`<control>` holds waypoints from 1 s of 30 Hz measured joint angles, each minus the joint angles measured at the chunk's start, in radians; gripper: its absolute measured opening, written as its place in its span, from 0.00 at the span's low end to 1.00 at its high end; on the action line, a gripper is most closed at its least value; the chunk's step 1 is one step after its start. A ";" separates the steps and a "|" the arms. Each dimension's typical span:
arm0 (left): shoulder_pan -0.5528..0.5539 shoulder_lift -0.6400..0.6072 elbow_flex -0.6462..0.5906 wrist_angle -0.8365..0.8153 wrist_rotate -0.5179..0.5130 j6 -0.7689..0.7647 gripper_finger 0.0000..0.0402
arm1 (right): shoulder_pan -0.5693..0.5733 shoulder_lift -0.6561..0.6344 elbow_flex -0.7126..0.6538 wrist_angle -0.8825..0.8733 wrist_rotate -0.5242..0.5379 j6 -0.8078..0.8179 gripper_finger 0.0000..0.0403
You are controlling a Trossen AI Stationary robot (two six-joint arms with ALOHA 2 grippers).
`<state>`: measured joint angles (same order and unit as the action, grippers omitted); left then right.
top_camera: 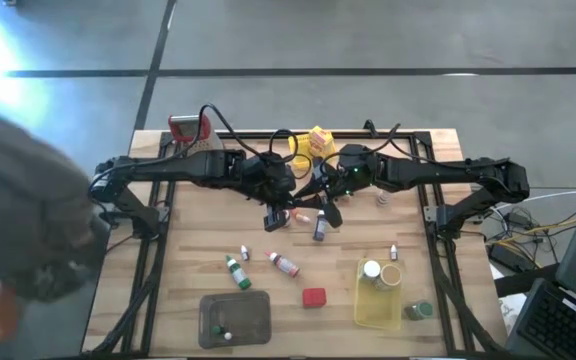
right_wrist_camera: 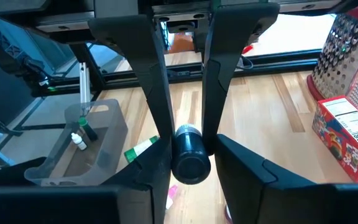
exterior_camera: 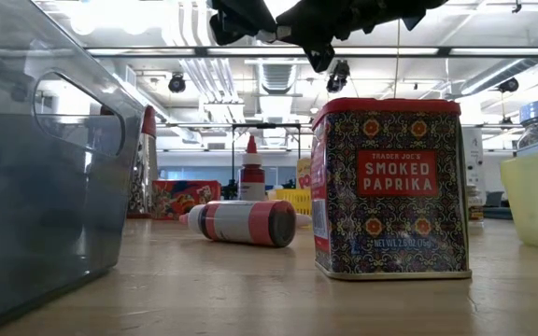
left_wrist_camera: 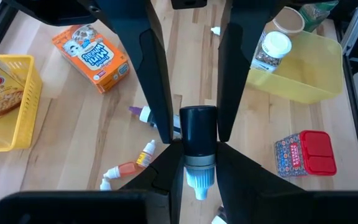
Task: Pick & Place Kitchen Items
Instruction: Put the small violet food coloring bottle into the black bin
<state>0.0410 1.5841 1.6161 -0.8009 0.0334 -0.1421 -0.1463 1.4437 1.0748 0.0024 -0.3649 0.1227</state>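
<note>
From above, we see both arms meet over the table's [top_camera: 208,250] middle, nearer the far edge. Our left gripper [left_wrist_camera: 194,140] clamps a pale-capped black bottle [left_wrist_camera: 198,146] standing along its fingers; our right gripper [right_wrist_camera: 182,149] closes on its black body [right_wrist_camera: 190,158], end-on. At table level, a paprika tin [exterior_camera: 390,187] stands on pale wood.

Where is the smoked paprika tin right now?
High view: the smoked paprika tin sits on the table's near centre, between the grey tray and the yellow tub.
</note>
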 joint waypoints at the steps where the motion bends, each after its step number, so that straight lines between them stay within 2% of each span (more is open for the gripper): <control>1: 0.000 0.000 0.000 0.000 0.000 0.000 0.21 | 0.000 0.000 0.000 -0.001 0.000 -0.001 0.28; 21: 0.000 0.000 -0.001 0.018 0.000 0.011 0.21 | 0.000 0.000 0.000 -0.006 -0.001 -0.003 0.40; 25: 0.000 0.000 -0.001 0.017 0.000 0.011 0.21 | 0.000 0.000 0.000 -0.006 -0.001 -0.012 0.39; 30: 0.000 0.000 -0.001 0.016 0.000 0.013 0.21 | 0.000 0.000 0.000 -0.007 -0.001 -0.020 0.32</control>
<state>0.0410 1.5841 1.6154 -0.7853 0.0331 -0.1287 -0.1463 1.4437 1.0752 -0.0044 -0.3660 0.1024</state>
